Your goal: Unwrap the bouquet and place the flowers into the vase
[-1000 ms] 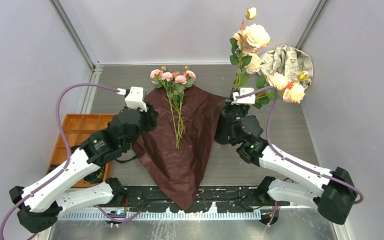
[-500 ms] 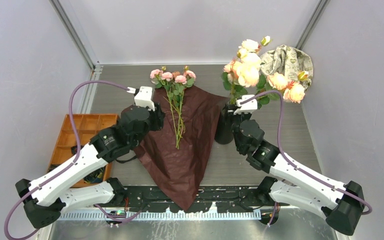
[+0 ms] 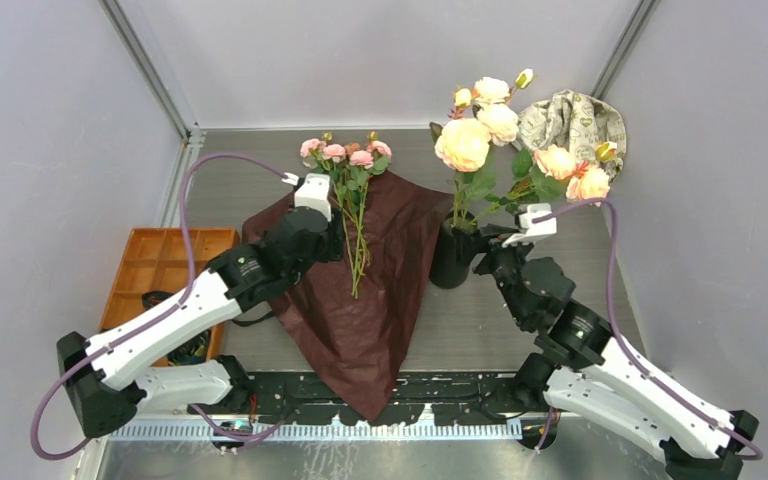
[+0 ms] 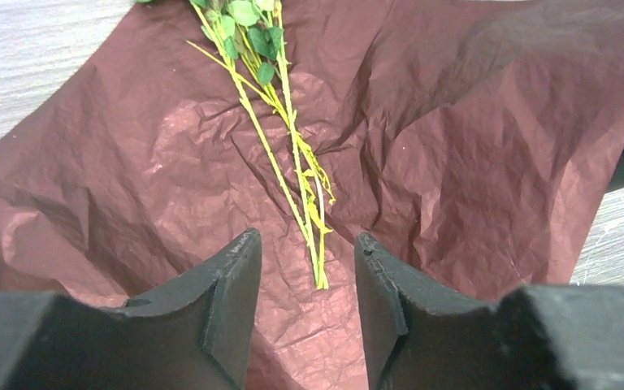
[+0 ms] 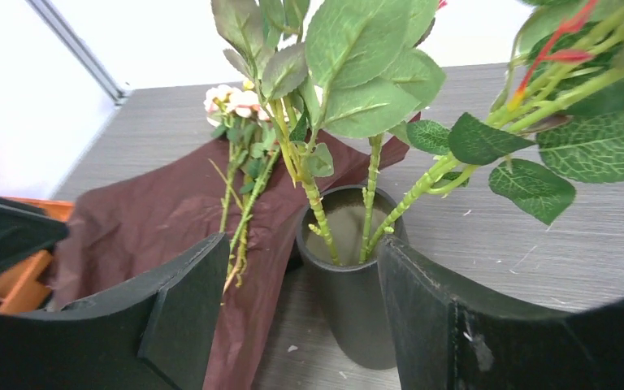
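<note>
Presently the left gripper (image 4: 305,244), its black jaws standing apart and holding nothing, is hovering low over the near tips of the thin green stems (image 4: 288,154). These belong to the small pink roses (image 3: 345,153), which are lying flat on the dark red crinkled wrapping paper (image 4: 471,162) spread across the middle of the grey slatted table (image 3: 580,270). The right gripper (image 5: 299,244), its jaws likewise apart and empty, is facing the matte black cylindrical vase (image 5: 349,317). That vase is standing upright just right of the paper's edge and is carrying the large peach and cream roses (image 3: 463,143).

Risks, as judged:
- (a) Jaws closing this low may be pinching a fold of paper together with the stems, so the sheet is dragging along and nudging the vase.
- (b) The stems are fanning apart toward the far end, so a narrow grip may be leaving one behind.
- (c) The tall blooms are leaning outward and making the narrow vase top-heavy, so a brush from either arm may be tipping it.
</note>
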You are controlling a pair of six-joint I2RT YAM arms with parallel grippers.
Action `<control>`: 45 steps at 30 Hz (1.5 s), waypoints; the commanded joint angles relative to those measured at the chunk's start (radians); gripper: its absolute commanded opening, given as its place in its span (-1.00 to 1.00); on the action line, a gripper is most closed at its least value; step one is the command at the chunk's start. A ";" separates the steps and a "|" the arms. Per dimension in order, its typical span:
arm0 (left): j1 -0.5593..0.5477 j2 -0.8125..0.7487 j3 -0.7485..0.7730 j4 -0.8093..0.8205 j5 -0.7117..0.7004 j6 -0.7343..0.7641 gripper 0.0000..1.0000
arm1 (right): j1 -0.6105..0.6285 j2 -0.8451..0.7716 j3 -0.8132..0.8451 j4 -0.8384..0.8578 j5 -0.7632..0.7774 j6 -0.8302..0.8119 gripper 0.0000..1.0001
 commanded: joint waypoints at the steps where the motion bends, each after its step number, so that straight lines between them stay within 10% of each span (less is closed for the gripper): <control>1: 0.000 0.060 0.079 0.004 0.000 -0.041 -0.02 | 0.005 -0.097 0.083 -0.128 -0.057 0.076 0.45; 19: 0.516 0.663 0.432 -0.066 0.508 -0.243 -0.14 | 0.004 -0.339 0.156 -0.332 -0.179 0.167 0.39; 30: 0.549 1.129 0.889 -0.220 0.493 -0.233 -0.30 | 0.004 -0.374 0.140 -0.382 -0.159 0.172 0.38; 45: 0.558 1.251 1.052 -0.268 0.391 -0.212 -0.32 | 0.004 -0.387 0.123 -0.393 -0.141 0.173 0.38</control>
